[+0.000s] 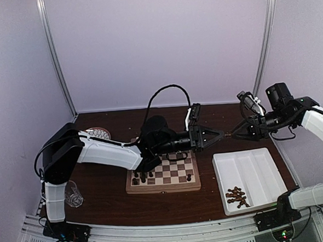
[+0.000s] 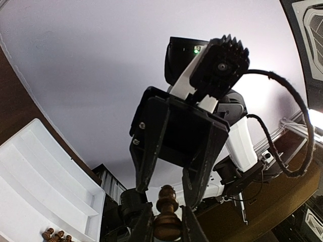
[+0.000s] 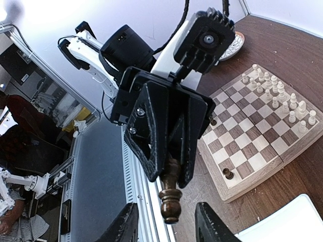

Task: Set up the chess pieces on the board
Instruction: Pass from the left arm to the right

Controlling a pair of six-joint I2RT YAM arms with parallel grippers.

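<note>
One clear cup (image 1: 73,195) sits at the far left beside my left arm's base, and a round patterned dish (image 1: 99,133) lies behind that arm near the back wall. Moving inward, the board (image 1: 163,189) rests on the dark table (image 1: 112,206), about centre in my overhead view. A few dark chessmen (image 1: 142,178) are bunched at its near-left corner. A lone dark chessman (image 1: 189,177) stands near the right end of that same near row. The white chessmen (image 3: 275,93) stand in rows along the far edge, mostly hidden under my arm from above.

My left arm reaches across the board. The left gripper (image 1: 220,134) hangs in the air past the board's right edge, clamped tight on a dark brown piece (image 1: 223,133) whose free end sticks out beyond the fingertips. Just right of it, my right gripper (image 1: 234,133) faces it nose to nose. Its jaws are spread, with one finger on either side of that free end, and I see no contact in the right wrist view. Below and to the right lies the white divided tray (image 1: 252,170), with spare dark pieces (image 1: 237,197) heaped in its near-left corner.
</note>
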